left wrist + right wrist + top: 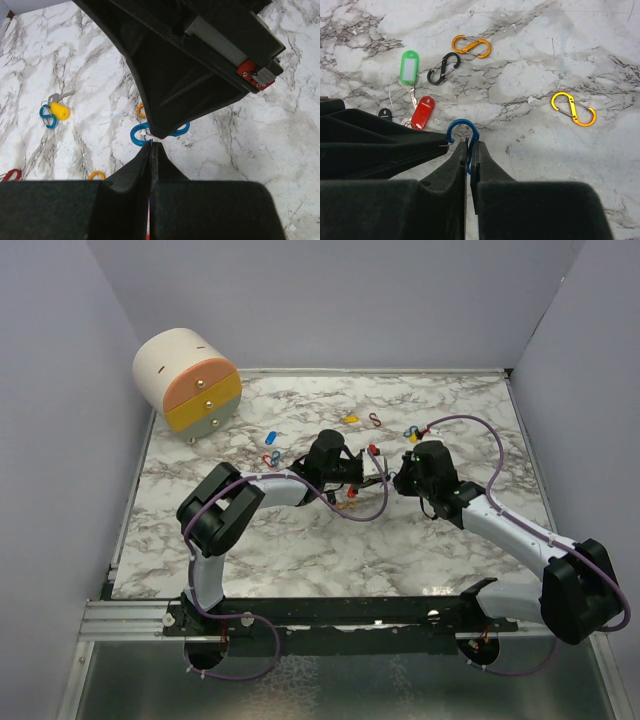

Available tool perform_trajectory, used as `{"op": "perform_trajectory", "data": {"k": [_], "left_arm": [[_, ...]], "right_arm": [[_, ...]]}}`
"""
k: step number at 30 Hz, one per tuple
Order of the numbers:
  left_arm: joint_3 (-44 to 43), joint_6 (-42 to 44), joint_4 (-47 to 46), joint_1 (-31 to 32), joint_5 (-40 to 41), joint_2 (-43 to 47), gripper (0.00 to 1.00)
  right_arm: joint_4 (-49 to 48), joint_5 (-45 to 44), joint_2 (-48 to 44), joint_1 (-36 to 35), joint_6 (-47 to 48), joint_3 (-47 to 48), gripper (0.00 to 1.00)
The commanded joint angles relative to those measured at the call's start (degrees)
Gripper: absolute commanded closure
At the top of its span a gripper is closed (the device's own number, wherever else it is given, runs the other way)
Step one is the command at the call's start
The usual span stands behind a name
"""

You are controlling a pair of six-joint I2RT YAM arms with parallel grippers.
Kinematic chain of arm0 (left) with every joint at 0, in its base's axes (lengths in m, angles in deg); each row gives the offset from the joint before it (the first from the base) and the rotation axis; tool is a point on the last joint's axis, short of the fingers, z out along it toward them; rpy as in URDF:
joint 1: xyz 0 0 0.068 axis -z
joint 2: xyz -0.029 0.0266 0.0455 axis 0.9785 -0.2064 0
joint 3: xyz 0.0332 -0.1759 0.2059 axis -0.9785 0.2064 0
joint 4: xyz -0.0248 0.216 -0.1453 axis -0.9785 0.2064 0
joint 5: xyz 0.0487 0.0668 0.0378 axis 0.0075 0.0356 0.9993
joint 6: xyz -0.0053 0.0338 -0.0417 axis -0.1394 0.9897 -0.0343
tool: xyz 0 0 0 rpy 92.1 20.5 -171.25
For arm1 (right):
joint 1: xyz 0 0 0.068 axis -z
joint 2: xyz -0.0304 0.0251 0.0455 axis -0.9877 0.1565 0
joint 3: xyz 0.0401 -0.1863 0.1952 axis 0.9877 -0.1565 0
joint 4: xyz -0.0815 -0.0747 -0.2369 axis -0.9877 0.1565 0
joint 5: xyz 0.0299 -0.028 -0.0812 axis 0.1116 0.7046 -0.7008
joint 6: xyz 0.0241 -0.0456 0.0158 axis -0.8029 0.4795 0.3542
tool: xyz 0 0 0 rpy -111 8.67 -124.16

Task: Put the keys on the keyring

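Note:
My right gripper (pixel 469 142) is shut on a blue S-shaped keyring (pixel 464 125), whose top loop sticks out above the fingertips. My left gripper (pixel 151 145) is shut. A thin red edge shows between its jaws and a bit of wire pokes from its tip, seemingly a key held edge-on. The left fingers (pixel 395 145) come in from the left, their tip touching the ring's loop. In the top view both grippers (pixel 388 475) meet at mid-table. Green (pixel 409 67), red (pixel 424 112) and black (pixel 384 113) keys lie on the marble beyond. A yellow key (pixel 59 110) lies by another blue clip (pixel 48 119).
Loose S-clips lie around: black (pixel 443 68), orange (pixel 471 46), yellow (pixel 573 108), red (pixel 11 174). A blue key (pixel 270 437) and a round drawer box (pixel 188 380) sit at the back left. Grey walls close in the table (pixel 300 550) on three sides.

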Motion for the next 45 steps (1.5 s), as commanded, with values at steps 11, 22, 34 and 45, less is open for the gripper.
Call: {"op": "perform_trajectory", "data": {"k": [11, 22, 34, 45], "left_arm": [[-1.56, -0.33, -3.12, 0.39, 3.2, -0.57, 1.0], [-1.15, -0.98, -4.62, 0.39, 4.22, -0.48, 1.0], [-1.15, -0.98, -5.05, 0.37, 6.33, -0.9, 1.0], [-1.37, -0.9, -5.09, 0.04, 6.91, -0.9, 1.0]], "right_arm": [[0.31, -0.88, -0.43, -0.45, -0.2, 0.84, 0.99], [0.22, -0.74, -0.46, -0.44, -0.24, 0.55, 0.99], [0.48, -0.87, -1.02, -0.45, -0.16, 0.39, 0.99], [0.66, -1.09, -1.22, -0.45, -0.07, 0.32, 0.99]]}}
